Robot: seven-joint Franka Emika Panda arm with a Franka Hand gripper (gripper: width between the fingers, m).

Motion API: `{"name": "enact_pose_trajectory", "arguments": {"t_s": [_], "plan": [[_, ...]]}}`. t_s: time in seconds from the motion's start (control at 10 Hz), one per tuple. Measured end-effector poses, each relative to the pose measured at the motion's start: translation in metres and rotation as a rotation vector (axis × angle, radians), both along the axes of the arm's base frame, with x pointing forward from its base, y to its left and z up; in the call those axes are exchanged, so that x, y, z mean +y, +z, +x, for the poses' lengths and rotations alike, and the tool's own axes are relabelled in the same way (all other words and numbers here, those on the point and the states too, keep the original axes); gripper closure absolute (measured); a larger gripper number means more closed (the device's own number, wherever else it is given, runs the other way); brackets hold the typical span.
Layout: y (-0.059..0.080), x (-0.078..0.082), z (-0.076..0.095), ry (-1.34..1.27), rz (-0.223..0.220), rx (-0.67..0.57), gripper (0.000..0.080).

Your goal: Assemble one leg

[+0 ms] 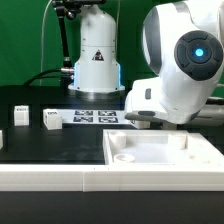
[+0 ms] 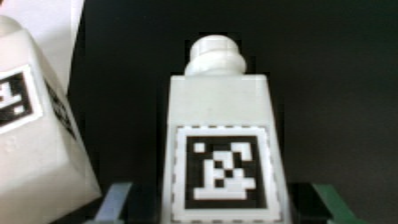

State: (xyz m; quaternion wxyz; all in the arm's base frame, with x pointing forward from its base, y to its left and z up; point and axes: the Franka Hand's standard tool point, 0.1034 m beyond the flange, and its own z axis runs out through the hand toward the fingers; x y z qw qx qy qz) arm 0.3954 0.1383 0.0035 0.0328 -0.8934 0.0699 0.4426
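In the wrist view a white square leg (image 2: 221, 110) lies on the black table, its black-and-white tag face up and its rounded peg end pointing away from the gripper. My gripper (image 2: 222, 207) is closed on the leg, with one finger on each side of the leg's near end. A second tagged leg (image 2: 29, 120) lies close beside it. In the exterior view two more legs (image 1: 22, 117) (image 1: 50, 120) lie at the left. The arm's bulky wrist (image 1: 170, 85) hides the gripper there.
The large white tabletop (image 1: 165, 165) with corner sockets lies at the front in the exterior view. The marker board (image 1: 95, 117) lies flat mid-table. The robot base (image 1: 97, 55) stands behind it. Another small white part (image 1: 2, 140) sits at the left edge.
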Motion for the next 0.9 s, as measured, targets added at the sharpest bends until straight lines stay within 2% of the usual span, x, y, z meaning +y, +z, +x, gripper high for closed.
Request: {"name": "enact_pose_trajectory", "arguments": {"t_s": [0.1, 0.3, 0.4, 0.5, 0.7, 0.9], "plan": [[0.005, -0.001, 0.001, 0.003, 0.004, 0.011, 0.0508], [0.043, -0.007, 0.012, 0.005, 0.013, 0.016, 0.0508], [0.058, -0.009, 0.014, 0.006, 0.014, 0.022, 0.0508], [0.065, -0.009, 0.015, 0.005, 0.012, 0.023, 0.0508], [0.06, -0.008, 0.017, 0.004, 0.011, 0.0, 0.0507], [0.057, -0.006, 0.028, -0.007, 0.005, -0.105, 0.0507]]}}
